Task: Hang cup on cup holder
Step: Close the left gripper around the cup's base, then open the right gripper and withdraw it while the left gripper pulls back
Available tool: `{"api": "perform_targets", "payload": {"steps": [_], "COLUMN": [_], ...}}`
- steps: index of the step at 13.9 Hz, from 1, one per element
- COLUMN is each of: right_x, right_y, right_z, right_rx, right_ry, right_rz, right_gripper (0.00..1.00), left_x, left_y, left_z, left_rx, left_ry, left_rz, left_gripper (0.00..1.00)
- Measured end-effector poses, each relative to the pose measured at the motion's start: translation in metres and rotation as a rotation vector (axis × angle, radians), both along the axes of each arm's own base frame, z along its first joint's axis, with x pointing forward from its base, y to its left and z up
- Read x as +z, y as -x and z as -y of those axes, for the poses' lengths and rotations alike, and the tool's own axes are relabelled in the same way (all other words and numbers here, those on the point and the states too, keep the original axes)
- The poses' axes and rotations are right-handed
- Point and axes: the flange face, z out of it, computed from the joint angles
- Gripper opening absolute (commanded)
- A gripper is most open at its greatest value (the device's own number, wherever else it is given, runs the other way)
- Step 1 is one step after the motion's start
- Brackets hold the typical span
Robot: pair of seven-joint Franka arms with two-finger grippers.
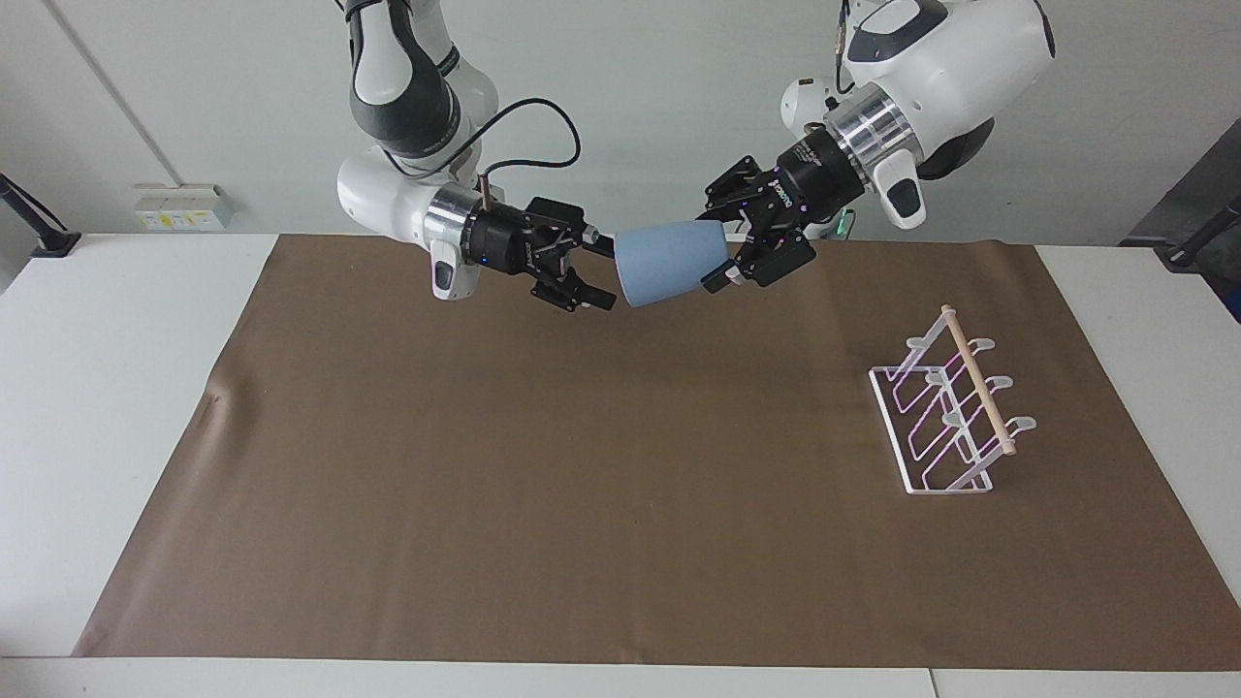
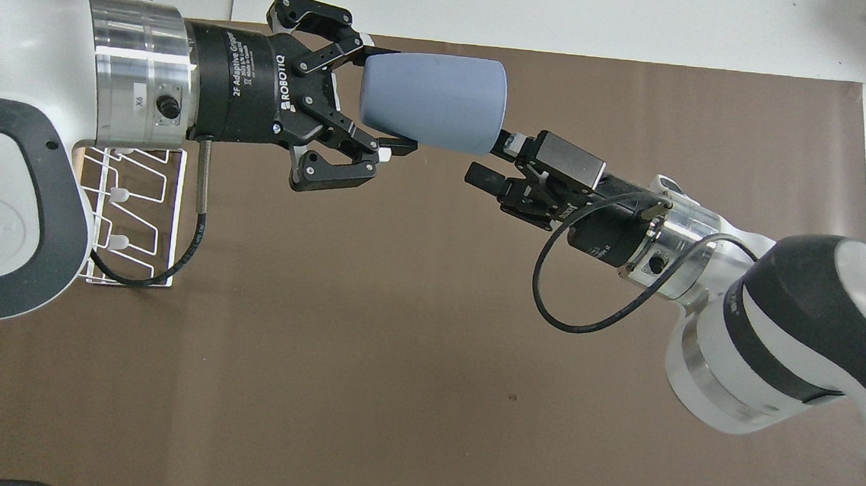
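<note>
The light-blue cup (image 1: pixel 671 263) (image 2: pixel 431 110) is up in the air, lying on its side over the brown mat (image 1: pixel 620 504) (image 2: pixel 392 393), above the half of the mat that is farther from the robots. Its small bottom end points at the left arm and its wide mouth points at the right arm.

The left gripper (image 1: pixel 729 254) (image 2: pixel 382 95) has the cup. Its two fingers (image 2: pixel 394 147) are closed on the small end, one on each side, and they press on the cup's wall.

The right gripper (image 1: pixel 599 269) (image 2: pixel 496 160) sits just beside the cup's wide mouth. Its fingers (image 1: pixel 601 299) are spread apart and hold nothing. One finger comes very close to the rim, and I cannot tell if it touches.

The white wire cup holder (image 1: pixel 948 415) (image 2: pixel 130 214) stands on the mat toward the left arm's end of the table. It has a wooden stick (image 1: pixel 977 386) across its top. It is well apart from the cup, and no cup hangs on it.

The mat lies on a white table (image 1: pixel 107 388) (image 2: pixel 571 16).
</note>
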Motion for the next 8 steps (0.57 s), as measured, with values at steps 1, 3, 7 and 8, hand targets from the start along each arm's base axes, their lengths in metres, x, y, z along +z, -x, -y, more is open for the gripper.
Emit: {"api": "perform_targets", "payload": {"steps": [1, 3, 7, 8], "right_x": [0.001, 0.003, 0.004, 0.007], "right_y": [-0.003, -0.006, -0.011, -0.013], "right_z": [0.008, 0.024, 0.057, 0.066], "right_rx": [0.003, 0.011, 0.052, 0.057], "right_ry": [0.038, 0.117, 0.412, 0.511], "right_rz": [-0.005, -0.008, -0.051, -0.065], "right_gripper": [1.00, 1.00, 1.00, 1.00], "left_x": [-0.001, -0.005, -0.023, -0.030], "left_y": [-0.001, -0.004, -0.008, -0.007], "left_z": [-0.002, -0.009, -0.024, -0.029], "left_rx": [0.000, -0.002, -0.059, -0.101], "left_ry": [-0.028, -0.107, -0.299, -0.350], "left_rz": [0.012, 0.042, 0.132, 0.170], "left_gripper": [0.00, 0.00, 0.00, 0.00]}}
